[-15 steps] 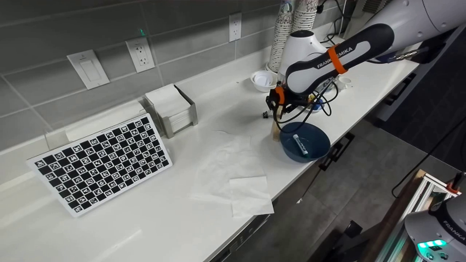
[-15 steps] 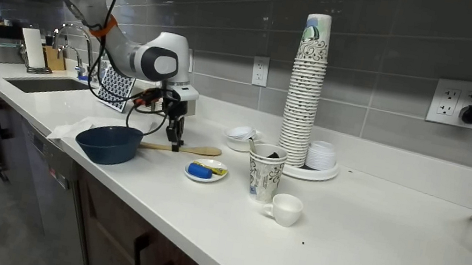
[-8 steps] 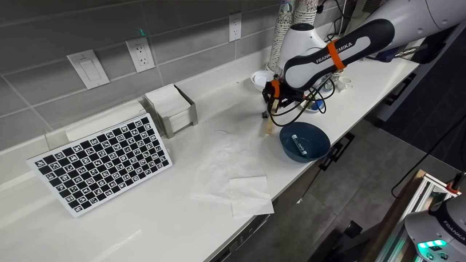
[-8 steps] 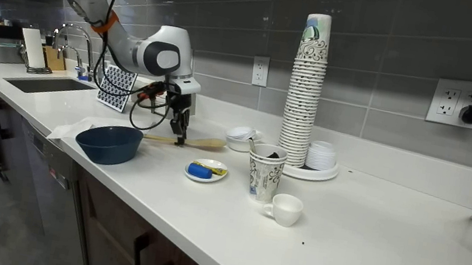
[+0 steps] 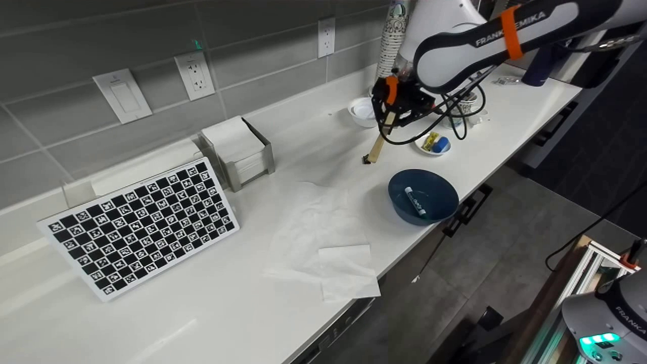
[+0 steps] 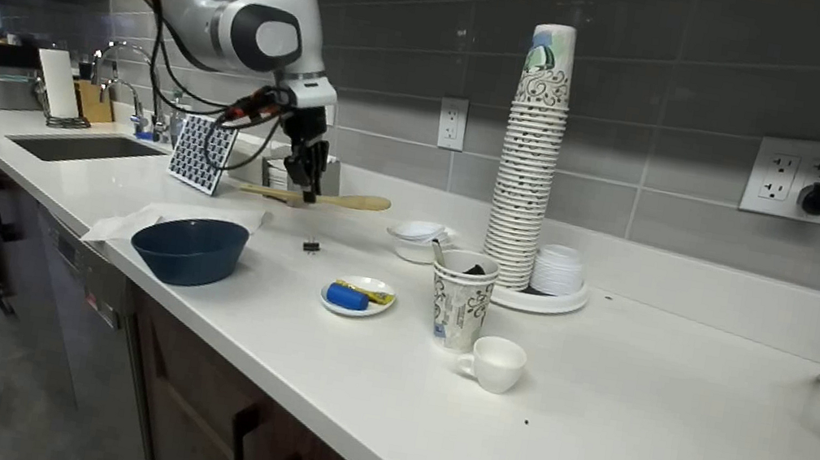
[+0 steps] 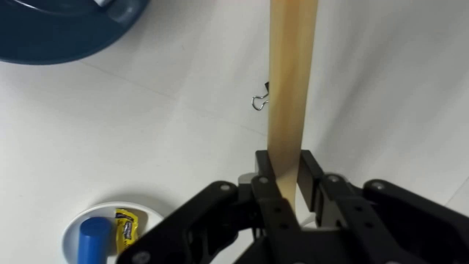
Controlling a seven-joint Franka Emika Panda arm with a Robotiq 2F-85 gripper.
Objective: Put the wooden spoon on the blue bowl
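Note:
The light tan wooden spoon (image 6: 353,202) hangs level above the counter; it also shows in an exterior view (image 5: 376,148) and in the wrist view (image 7: 291,73). My gripper (image 6: 309,198) is shut on its handle; in the wrist view the fingers (image 7: 284,159) lie on both sides of the wood. The dark blue bowl (image 6: 185,256) stands on the counter near the front edge, lower than the spoon and apart from it. It holds a white marker (image 5: 415,201). In the wrist view part of the bowl (image 7: 55,40) shows at upper left.
A small white plate (image 6: 357,312) with a blue cylinder and yellow packet stands beside the bowl. A binder clip (image 6: 311,246) lies below the spoon. Paper cups (image 6: 463,300), a white cup (image 6: 495,364), a tall cup stack (image 6: 526,183) and a white bowl (image 6: 415,249) stand further along.
My gripper has risen from the counter with the spoon in it, moving up and back from the bowl. The binder clip beneath is now uncovered. The bowl has not moved.

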